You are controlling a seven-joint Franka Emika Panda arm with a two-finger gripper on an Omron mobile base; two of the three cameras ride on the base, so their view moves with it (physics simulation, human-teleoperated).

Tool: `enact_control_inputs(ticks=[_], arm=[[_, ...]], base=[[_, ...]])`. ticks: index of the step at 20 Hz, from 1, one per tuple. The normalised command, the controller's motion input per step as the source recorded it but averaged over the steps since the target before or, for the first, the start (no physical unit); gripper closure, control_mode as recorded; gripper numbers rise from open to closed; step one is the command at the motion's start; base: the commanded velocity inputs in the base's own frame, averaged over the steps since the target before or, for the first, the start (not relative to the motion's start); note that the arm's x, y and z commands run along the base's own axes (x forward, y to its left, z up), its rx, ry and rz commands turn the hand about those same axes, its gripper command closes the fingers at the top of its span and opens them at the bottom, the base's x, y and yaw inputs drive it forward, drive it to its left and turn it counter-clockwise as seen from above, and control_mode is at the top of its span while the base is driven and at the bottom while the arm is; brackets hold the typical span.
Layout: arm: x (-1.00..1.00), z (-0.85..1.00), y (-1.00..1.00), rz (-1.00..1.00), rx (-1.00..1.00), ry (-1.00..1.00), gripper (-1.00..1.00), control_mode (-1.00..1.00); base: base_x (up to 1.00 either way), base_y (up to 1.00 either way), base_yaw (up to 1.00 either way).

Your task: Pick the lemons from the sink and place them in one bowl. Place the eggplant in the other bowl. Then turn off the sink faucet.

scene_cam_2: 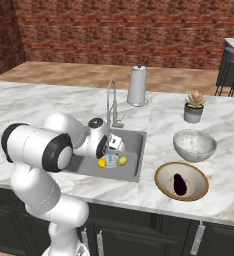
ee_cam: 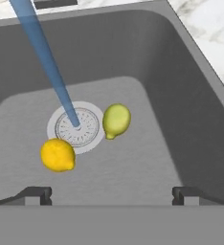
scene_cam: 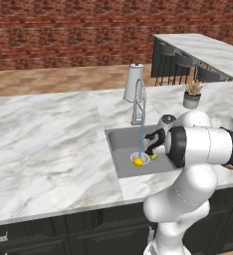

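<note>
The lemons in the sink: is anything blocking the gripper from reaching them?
Nothing visible does. The open gripper hangs over the sink, with the bright yellow lemon and greenish lemon lying bare beside the drain. The water stream falls between them.

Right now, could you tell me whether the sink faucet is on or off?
On: a blue stream runs from the sink faucet down onto the drain ring of the sink.
</note>
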Motion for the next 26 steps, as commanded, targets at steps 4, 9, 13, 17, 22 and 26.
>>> enact_control_inputs(ticks=[4, 9, 13, 17, 22, 26], arm=[[0.17, -0.21, -0.03, 0.00, 0.00, 0.00, -1.00, -1.00], [0.31, -0.20, 0.00, 0.00, 0.00, 0.00, -1.00, -1.00], [0.26, -0.18, -0.04, 0.00, 0.00, 0.00, -1.00, -1.00], [0.15, -0.25, -0.24, 0.00, 0.00, 0.00, -1.00, -1.00], [0.13, -0.22, -0.23, 0.00, 0.00, 0.00, -1.00, -1.00], [0.28, -0.18, -0.02, 0.00, 0.00, 0.00, -1.00, -1.00]], base=[[0.00, 0.00, 0.00], [0.00, 0.00, 0.00], [0.00, 0.00, 0.00], [0.00, 0.00, 0.00], [0.00, 0.00, 0.00], [0.00, 0.00, 0.00]])
